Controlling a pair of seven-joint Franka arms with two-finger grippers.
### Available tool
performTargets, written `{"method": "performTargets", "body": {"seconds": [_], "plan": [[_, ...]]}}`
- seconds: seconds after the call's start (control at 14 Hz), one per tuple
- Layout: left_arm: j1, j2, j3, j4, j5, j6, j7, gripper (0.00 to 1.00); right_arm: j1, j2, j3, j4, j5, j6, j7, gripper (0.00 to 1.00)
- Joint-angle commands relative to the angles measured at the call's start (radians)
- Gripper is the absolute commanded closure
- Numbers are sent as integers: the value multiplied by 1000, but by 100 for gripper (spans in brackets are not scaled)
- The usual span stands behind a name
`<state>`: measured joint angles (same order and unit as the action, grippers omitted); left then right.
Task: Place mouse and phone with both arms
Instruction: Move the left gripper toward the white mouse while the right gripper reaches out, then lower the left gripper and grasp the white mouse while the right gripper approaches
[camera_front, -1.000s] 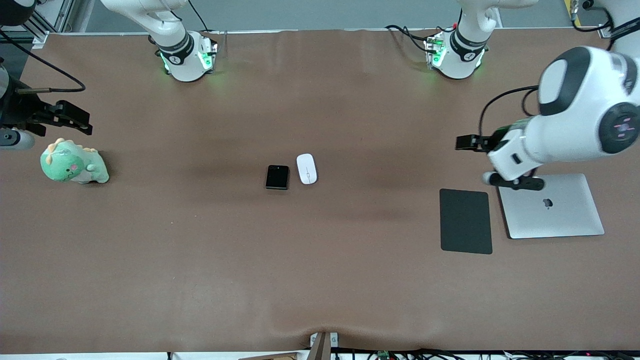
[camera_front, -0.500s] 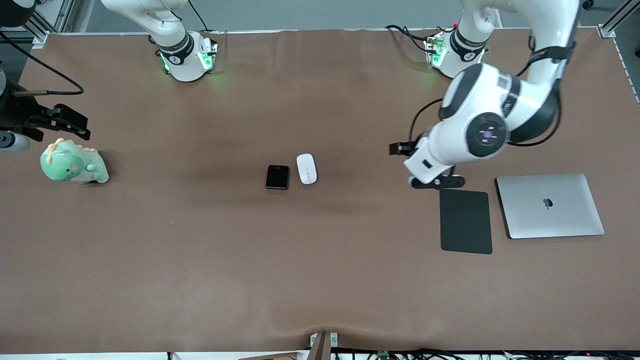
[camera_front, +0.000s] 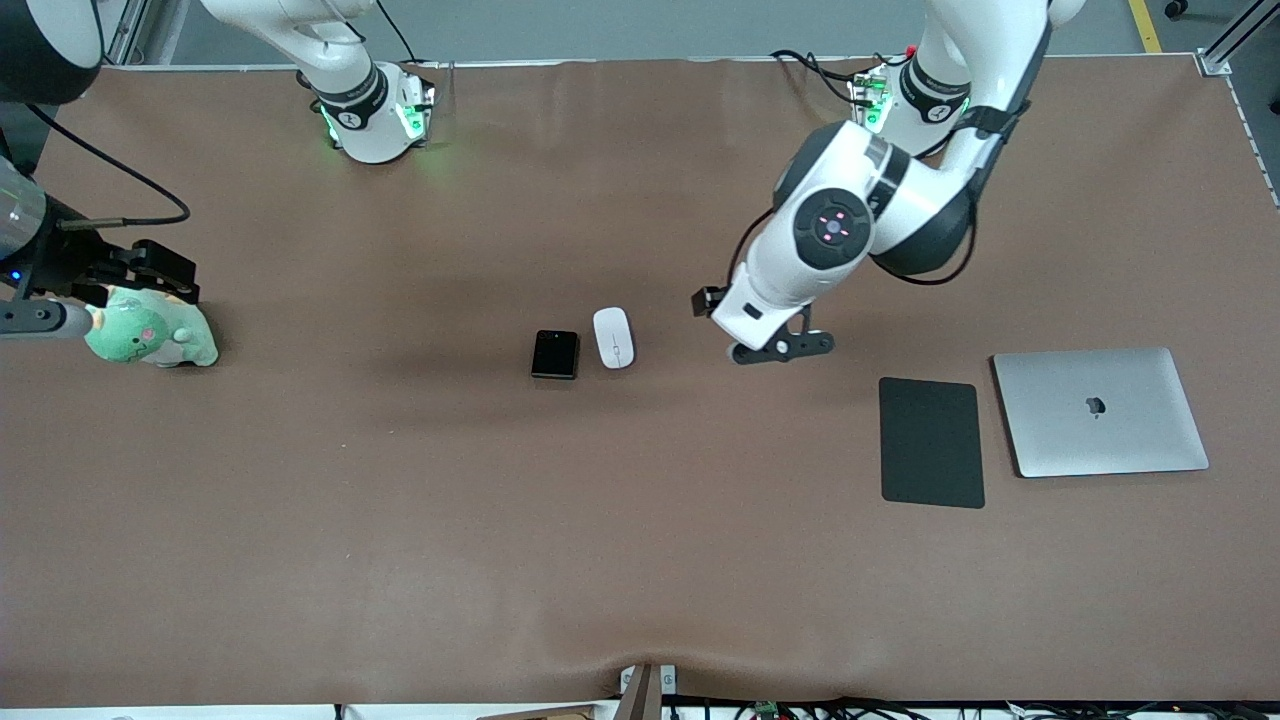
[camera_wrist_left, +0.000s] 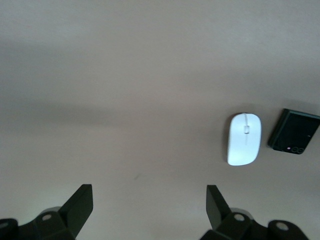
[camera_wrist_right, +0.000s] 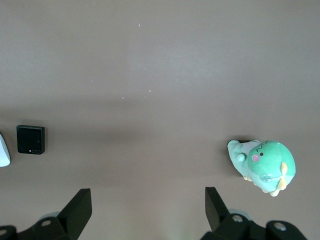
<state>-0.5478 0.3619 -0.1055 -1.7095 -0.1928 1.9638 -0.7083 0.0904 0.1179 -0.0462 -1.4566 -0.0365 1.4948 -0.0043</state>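
brown table (camera_front: 400, 500): both hands wide, empty; laptop (camera_front: 1100, 412) in front view only.

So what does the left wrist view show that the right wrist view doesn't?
Only the left wrist view: the whole white mouse and the left tool, open over bare brown table. Only the right wrist view: the green plush dinosaur and the right tool, also open, with just a sliver of the mouse at the frame's edge. Both share the black phone, lying beside the mouse, and the brown table.
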Motion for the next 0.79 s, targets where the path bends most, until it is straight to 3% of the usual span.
{"method": "performTargets", "body": {"seconds": [0.0,0.29,0.5,0.71], "plan": [[-59,34,6,-13,-20,108,-72,0,15,25,-8,22,-16,-15,-9,0],[-155,141,13,17,9,263,-213,0,38,58,-8,21,-14,-21,-8,0],[-172,285,12,170,67,280,-347,0,40,68,-8,21,-14,-21,-8,0],[-225,362,18,232,119,280,-466,0,46,85,-8,21,-16,-16,-6,0]]}}
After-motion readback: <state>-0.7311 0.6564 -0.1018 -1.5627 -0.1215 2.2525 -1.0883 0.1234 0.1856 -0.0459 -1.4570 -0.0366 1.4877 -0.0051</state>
